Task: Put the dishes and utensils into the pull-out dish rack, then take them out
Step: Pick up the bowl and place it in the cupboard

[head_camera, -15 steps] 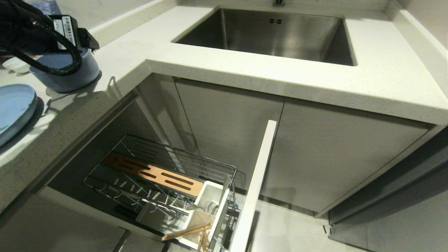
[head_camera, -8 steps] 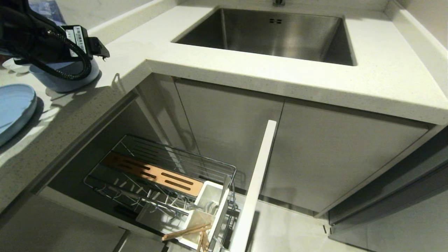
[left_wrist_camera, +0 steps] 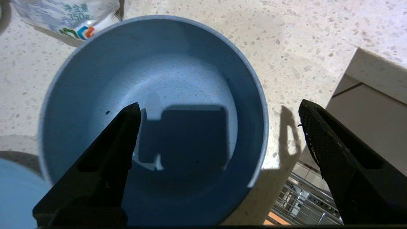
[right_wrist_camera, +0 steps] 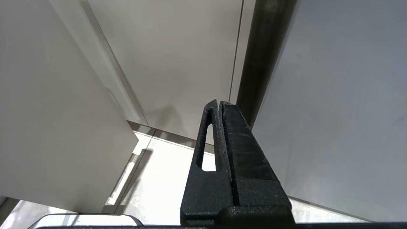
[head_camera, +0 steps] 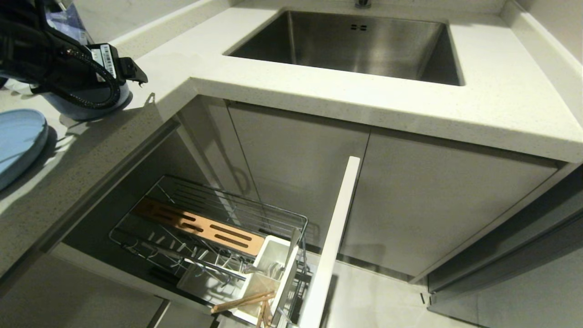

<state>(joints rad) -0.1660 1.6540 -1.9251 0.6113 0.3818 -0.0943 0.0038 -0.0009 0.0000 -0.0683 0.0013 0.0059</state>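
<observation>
1. A clear packet [left_wrist_camera: 68,16] on the counter [left_wrist_camera: 318,35] beside the bowl [left_wrist_camera: 152,117] bears the figure "350" under the three characters "净含量" (net content), with a blue, green and orange logo below.
2. A white barcode label [head_camera: 105,59] is stuck on the left arm's wrist; its print is too small to read.
3. The left gripper [left_wrist_camera: 219,133] hangs above the bowl with its jaws wide apart and nothing between them.
4. In the left wrist view one finger [left_wrist_camera: 105,165] lies over the bowl's inside; the other finger [left_wrist_camera: 337,168] lies outside the rim, over the counter edge and the rack below.
5. So the near side of the bowl's rim sits between the two fingers, and the frames do not show either one touching it.
6. The bowl stands upright on the counter, left of the sink [head_camera: 355,45], largely hidden by the arm in the head view.
7. The plate [head_camera: 18,141] lies flat on the counter just beside the bowl, at the far left.
8. The rack [head_camera: 214,228] is pulled out below the counter, with no dishes on its prongs.
9. The chopsticks [head_camera: 243,301] lean in the white caddy [head_camera: 268,282] at the rack's front, by the white panel [head_camera: 334,241].
10. The spoon cannot be made out for sure.
11. The right gripper [right_wrist_camera: 221,105] is low beside the cabinet doors, jaws pressed together and holding nothing.
</observation>
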